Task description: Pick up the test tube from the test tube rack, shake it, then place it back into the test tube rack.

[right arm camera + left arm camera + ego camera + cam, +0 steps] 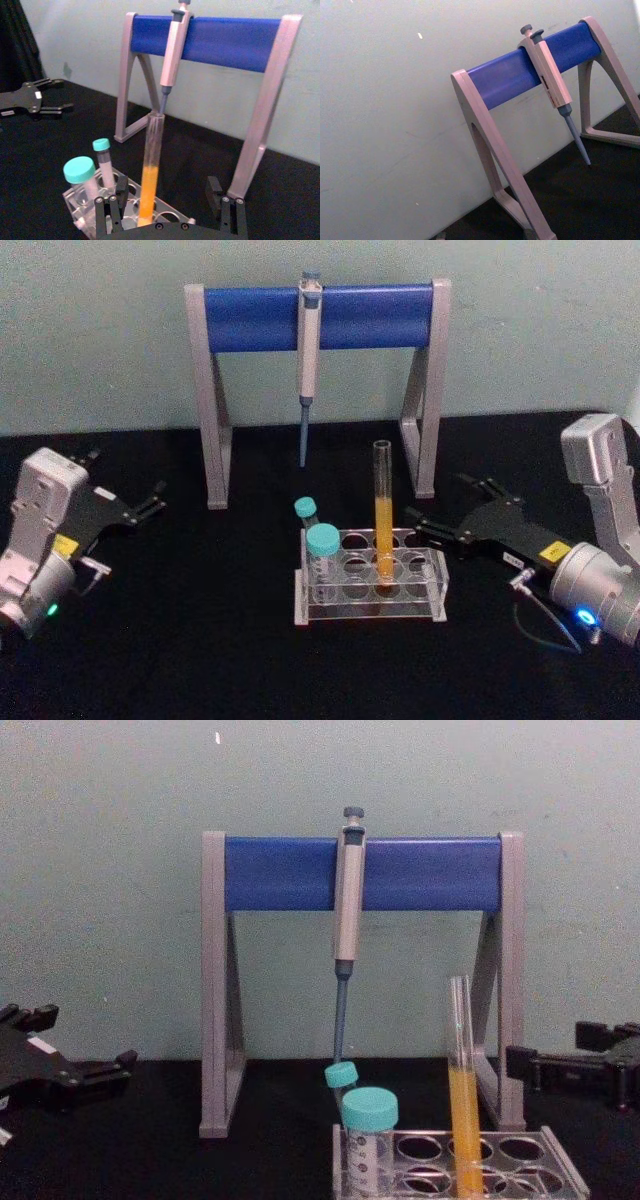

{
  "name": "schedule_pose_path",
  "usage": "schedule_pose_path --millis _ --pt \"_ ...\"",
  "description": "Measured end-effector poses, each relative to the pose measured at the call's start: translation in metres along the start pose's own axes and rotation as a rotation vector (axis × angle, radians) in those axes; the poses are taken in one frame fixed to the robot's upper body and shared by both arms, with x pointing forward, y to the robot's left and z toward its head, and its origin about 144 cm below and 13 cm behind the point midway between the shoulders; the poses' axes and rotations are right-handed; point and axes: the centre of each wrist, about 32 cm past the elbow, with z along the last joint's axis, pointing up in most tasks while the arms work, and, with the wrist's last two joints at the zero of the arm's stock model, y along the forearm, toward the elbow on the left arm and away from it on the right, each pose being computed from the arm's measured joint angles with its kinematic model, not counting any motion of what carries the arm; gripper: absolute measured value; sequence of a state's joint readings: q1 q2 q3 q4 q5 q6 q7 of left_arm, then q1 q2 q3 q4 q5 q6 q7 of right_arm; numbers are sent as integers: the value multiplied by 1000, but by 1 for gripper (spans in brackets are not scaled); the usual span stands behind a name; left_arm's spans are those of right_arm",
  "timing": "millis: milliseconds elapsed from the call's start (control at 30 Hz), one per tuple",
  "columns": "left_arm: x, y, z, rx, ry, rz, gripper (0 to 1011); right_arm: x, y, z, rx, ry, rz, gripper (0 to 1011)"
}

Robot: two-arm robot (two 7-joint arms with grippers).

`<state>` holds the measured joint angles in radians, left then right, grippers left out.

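Observation:
The test tube [383, 515] stands upright in the back row of the clear test tube rack [436, 590], with orange-yellow liquid in its lower half. My right gripper [438, 502] hovers just right of the rack, open and pointing at the tube without touching it. In the right wrist view the test tube [150, 165] rises ahead, between the spread fingers [116, 202] of the right gripper [167, 202], and the rack [172, 216] lies below. From the chest, the tube [462, 1090], rack [565, 1178] and right gripper [548, 1050] show low right. My left gripper [122, 478] rests open at far left.
Two teal-capped tubes [322, 555] stand in the rack's left end. Behind the rack is a grey-and-blue pipette stand [320, 320] with a pipette [308, 360] hanging from its bar. The black tabletop [200, 640] is bare around the rack.

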<state>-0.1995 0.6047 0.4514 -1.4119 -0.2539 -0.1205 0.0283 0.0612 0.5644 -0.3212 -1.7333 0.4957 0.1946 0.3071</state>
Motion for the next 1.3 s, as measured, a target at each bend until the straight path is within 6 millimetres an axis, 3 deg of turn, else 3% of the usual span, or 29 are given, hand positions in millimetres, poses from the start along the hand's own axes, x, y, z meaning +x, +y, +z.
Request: schedule_pose_path --millis 333,1300 --pt "0 0 0 0 0 0 1001 -1 13 9 -50 22 54 1000" --pt "0 0 0 0 0 0 1001 5 59 2 -127 67 91 1000"
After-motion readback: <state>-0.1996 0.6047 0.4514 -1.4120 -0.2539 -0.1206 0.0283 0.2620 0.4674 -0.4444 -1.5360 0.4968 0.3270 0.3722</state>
